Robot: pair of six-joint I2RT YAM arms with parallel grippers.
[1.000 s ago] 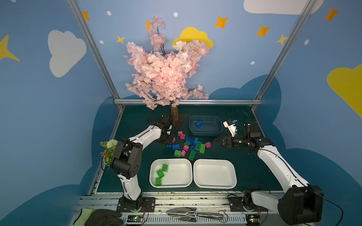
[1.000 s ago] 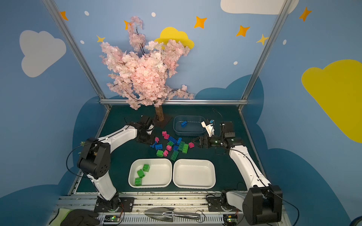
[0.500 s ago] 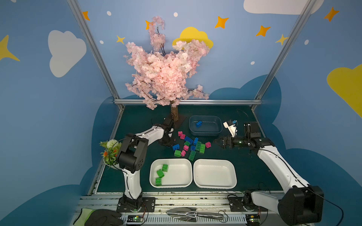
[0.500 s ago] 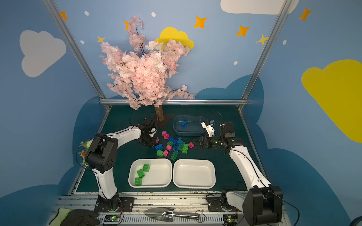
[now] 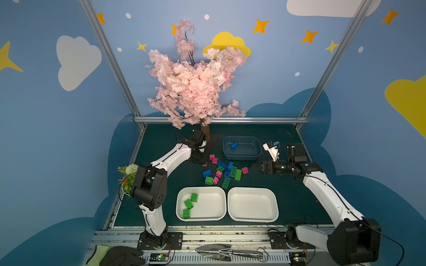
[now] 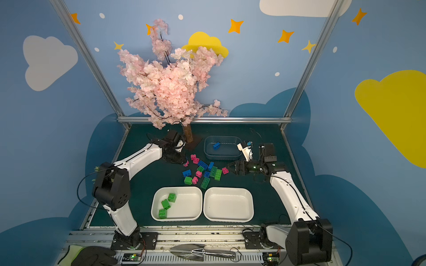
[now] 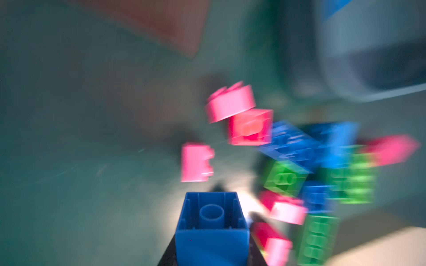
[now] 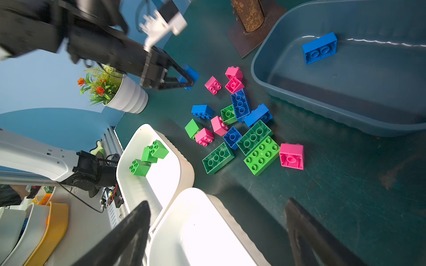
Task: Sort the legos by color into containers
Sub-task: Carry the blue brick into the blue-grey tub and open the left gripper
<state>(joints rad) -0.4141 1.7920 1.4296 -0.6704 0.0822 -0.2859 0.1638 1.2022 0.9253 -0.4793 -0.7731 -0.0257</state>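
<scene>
Pinching a blue brick [image 7: 212, 221] in the closed left tool [image 8: 189, 79] beside the pink bricks [image 8: 213, 85], with the right tool [image 5: 255, 167] wide and empty — risking a drop short of the tub [image 5: 241, 159] through a shallow hold.

I assess this as a robotics laboratory test cell, dressed as a stage set. Grounds: bare aluminium frame posts [image 5: 111, 59] enclose a dark green matted tabletop [image 5: 295, 202]. The blue panel walls [image 5: 46, 138] carry painted clouds and stars. An artificial pink blossom tree [image 5: 196, 85] stands at the back. My white-and-black left robot arm [image 5: 171, 159] and its right twin [image 5: 327, 193] are bolted to black base plates [image 5: 176, 238] on a slotted metal rail [image 5: 219, 235], with loose cables and a lit green circuit board [image 5: 159, 257] exposed in front. Small studded plastic bricks in green, blue and pink [image 5: 226, 183] lie on the mat
</scene>
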